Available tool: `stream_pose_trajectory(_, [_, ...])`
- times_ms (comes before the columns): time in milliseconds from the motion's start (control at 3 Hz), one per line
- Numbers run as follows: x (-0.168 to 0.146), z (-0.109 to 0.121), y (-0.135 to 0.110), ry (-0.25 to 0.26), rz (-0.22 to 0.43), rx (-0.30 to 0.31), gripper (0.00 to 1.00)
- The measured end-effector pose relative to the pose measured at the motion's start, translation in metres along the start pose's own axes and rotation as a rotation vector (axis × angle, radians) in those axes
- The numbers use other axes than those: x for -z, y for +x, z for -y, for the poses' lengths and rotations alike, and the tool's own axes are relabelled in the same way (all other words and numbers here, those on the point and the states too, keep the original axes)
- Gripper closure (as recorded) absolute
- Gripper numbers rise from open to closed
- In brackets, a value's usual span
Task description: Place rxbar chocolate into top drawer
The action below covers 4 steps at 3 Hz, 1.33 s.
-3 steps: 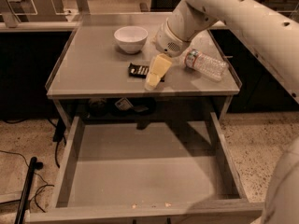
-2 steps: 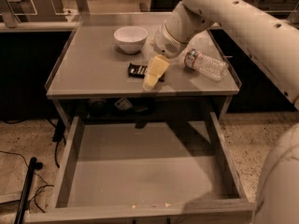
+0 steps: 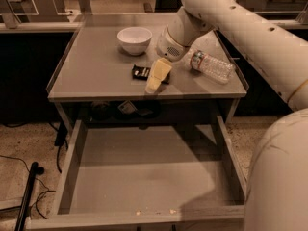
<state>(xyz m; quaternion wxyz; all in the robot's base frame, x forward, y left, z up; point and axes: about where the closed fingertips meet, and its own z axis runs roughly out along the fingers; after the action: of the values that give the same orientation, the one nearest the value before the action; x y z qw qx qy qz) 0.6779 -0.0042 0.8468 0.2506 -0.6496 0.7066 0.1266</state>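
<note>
The rxbar chocolate (image 3: 140, 72) is a small dark bar with white lettering. It lies flat near the front middle of the grey tabletop (image 3: 91, 71). My gripper (image 3: 157, 77) reaches down from the upper right. Its cream tip is just above the bar and hides part of it. The top drawer (image 3: 149, 177) is pulled wide open below the tabletop. It is a wide shallow grey tray with nothing in it but a few crumbs by the front panel.
A white bowl (image 3: 134, 39) stands at the back of the tabletop. A clear plastic water bottle (image 3: 211, 66) lies on its side at the right. My white arm (image 3: 240, 28) crosses the upper right. Dark cables (image 3: 29, 191) lie on the floor at left.
My gripper has shifted slightly left and down, closer over the bar. The bar, bowl, bottle and drawer have not moved.
</note>
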Motion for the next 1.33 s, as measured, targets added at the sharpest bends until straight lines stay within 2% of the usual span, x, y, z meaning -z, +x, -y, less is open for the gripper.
stream_pose_trajectory(667, [-0.020, -0.001, 0.013, -0.026, -0.022, -0.037, 0.00])
stream_pose_trajectory(1000, [-0.020, -0.001, 0.013, -0.026, -0.022, -0.037, 0.00])
stream_pose_trajectory(1333, [-0.020, -0.001, 0.013, -0.027, -0.022, -0.037, 0.26])
